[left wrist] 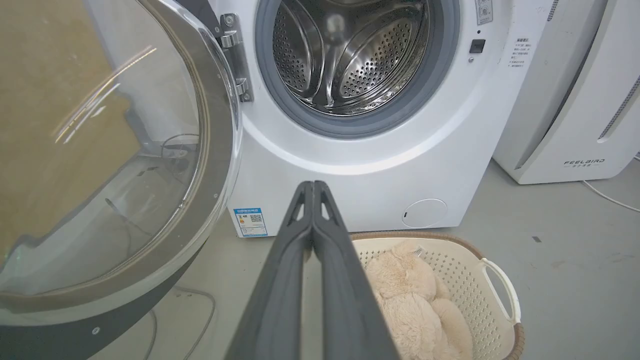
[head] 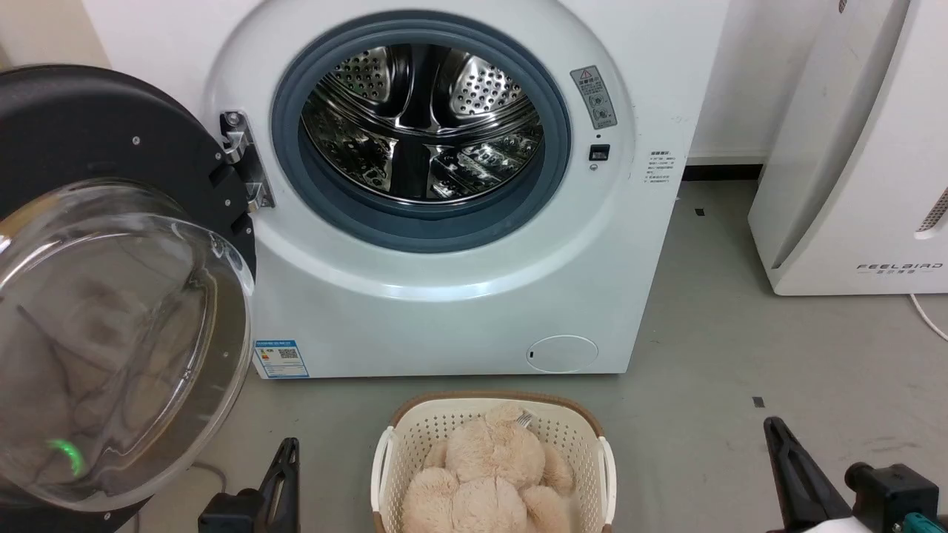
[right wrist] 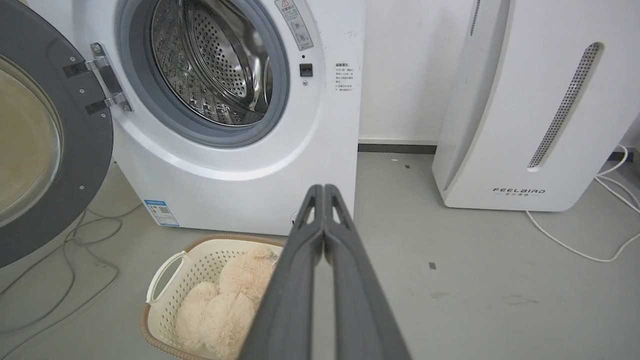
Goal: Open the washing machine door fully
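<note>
Floor (head: pixel 740 318): grey, smooth, lightly scuffed, with a few small dark marks. Behind it you had a white wall (right wrist: pixel 410 75) with a dark skirting strip at its foot. A tall white appliance (head: pixel 852 163) stood to the right of the washing machine (head: pixel 444 311), apart from it, and a white cable (right wrist: pixel 575 245) trailed on the floor beside it. A cream basket (head: pixel 404 444) with a brown rim sat just in front of the machine and held a beige plush toy (head: pixel 489 474).

The washing machine door (head: pixel 96 126) stood swung out on the machine's left side, hung from a metal hinge (head: pixel 241 159). Its inner face was turned toward your head camera, a black rim with a clear glass bowl (head: pixel 111 333) bulging forward. The opening was uncovered, showing the grey rubber ring (head: pixel 422 233) and the perforated steel drum (head: pixel 422 126) behind it. A blue label (head: pixel 281 358) sat at the front's bottom left corner.

Left gripper (left wrist: pixel 313 186): fingers pressed together with nothing between them, in the air low before the machine, clear of door and basket. Right gripper (right wrist: pixel 324 188): likewise closed and empty, over the floor to the right of the basket.
</note>
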{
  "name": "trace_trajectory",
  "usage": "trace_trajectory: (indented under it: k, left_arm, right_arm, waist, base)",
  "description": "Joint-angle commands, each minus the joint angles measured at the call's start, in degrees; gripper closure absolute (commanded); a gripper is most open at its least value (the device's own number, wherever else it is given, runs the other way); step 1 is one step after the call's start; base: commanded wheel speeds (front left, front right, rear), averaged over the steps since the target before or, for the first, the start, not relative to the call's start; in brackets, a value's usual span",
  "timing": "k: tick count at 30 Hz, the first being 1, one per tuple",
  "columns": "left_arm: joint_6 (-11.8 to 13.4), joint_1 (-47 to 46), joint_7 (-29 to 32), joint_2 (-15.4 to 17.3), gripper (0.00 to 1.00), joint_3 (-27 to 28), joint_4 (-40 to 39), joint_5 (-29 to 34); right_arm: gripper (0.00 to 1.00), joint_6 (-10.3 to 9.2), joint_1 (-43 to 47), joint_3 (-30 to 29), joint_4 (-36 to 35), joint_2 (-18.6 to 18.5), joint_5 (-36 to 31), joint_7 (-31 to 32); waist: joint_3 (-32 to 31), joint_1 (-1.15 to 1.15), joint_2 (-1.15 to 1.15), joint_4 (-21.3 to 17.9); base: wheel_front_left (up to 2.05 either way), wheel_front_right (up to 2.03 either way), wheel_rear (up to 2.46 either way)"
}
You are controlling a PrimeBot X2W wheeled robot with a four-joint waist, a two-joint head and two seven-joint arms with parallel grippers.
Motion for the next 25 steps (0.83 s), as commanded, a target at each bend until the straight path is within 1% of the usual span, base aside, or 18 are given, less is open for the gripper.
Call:
trace_trajectory:
  k: [1, 25]
  left_arm:
    - [-0.20, -1.11, 0.43, -0.32, 1.00, 0.36, -0.34, 0.58]
    - [-1.36, -2.73, 2.35, -1.31, 1.00, 1.72, -1.10, 1.86]
  right_arm:
    - [1.00, 0.01, -1.13, 0.14, 0.21, 0.03, -0.32, -0.09]
    - [1.00, 0.01, -3.38, 0.66, 1.74, 0.07, -1.64, -0.28]
  waist:
    - [0.04, 0.00, 0.00, 0.01]
    - [0.68, 0.00, 0.00, 0.09]
  base:
    - [0.00, 0.00, 0.00]
    - [0.00, 0.00, 0.00]
